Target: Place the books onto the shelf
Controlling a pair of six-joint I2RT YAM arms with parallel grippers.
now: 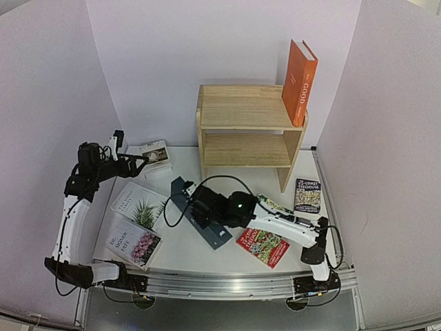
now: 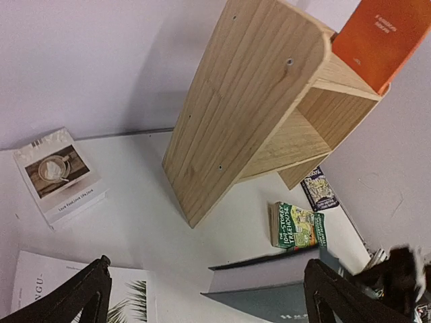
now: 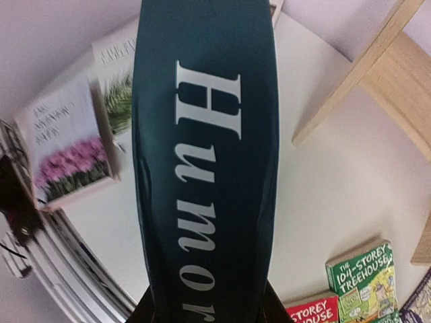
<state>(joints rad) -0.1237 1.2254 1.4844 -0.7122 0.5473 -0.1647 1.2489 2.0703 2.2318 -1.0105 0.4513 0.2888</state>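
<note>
Currently right claw (image 1: 198,207) clamps the navy book (image 3: 209,168) at frame centre, below the shelf (image 1: 244,114). Keep the grip square, lift clear of the table (image 1: 186,255), then slide it in beside the orange book (image 1: 300,83). Left claw (image 2: 207,264) gapes wide, empty, upper left.

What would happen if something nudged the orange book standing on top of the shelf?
The orange book would probably tip: it stands on end at the far right end of the shelf top, with no other book propping it. It looks like a thick hardback, so it is likely stiff and fairly heavy.
</note>
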